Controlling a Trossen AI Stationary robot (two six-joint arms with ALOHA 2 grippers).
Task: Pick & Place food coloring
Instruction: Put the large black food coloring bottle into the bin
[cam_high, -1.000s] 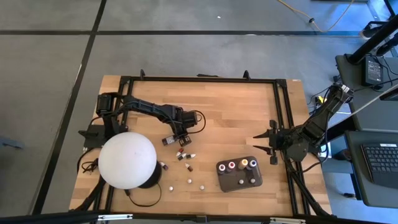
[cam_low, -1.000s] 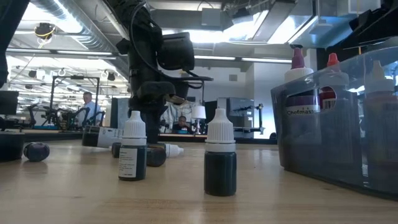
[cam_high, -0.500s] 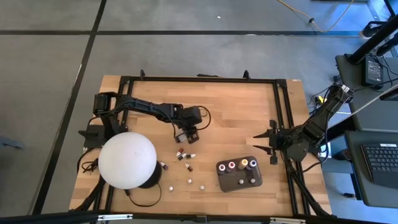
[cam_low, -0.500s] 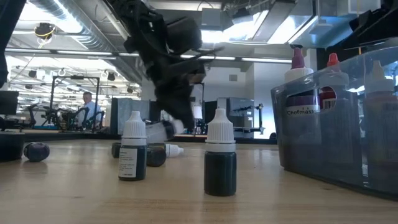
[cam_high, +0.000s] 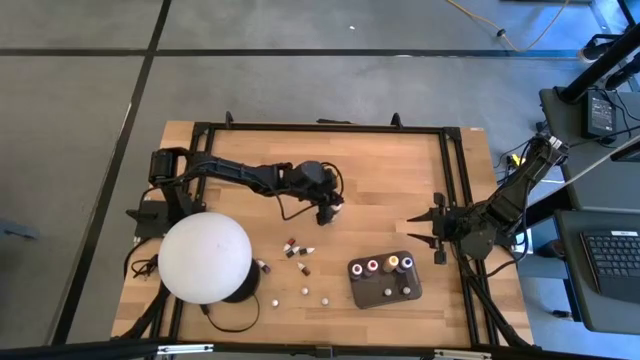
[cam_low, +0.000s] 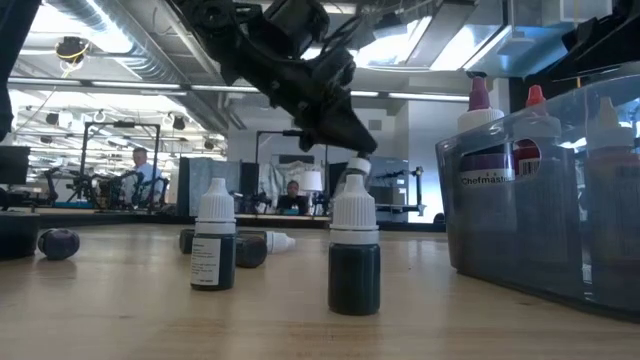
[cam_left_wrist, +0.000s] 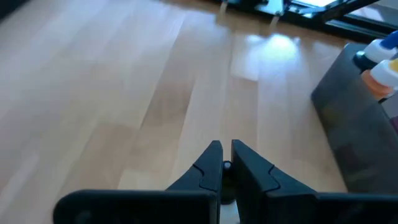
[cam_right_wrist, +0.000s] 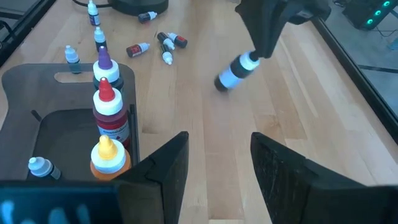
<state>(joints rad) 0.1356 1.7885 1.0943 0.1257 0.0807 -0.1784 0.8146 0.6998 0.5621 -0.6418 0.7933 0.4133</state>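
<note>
Left hand (cam_high: 336, 207) is clamped on a small white-cap bottle (cam_right_wrist: 237, 71), held above the tabletop (cam_high: 380, 170) w/ long axis tilted. The tray (cam_high: 384, 281) lies near-right of it, but right arm is nearer. Right hand (cam_high: 415, 222) waits w/ fingers apart at right edge.

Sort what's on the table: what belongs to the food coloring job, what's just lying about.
Job:
- held bottle, clamped in left gripper
- loose bottles
- bottles in tray
- dark tray

Lying about:
- white dome
- right gripper, open, waiting at table's right edge
</note>
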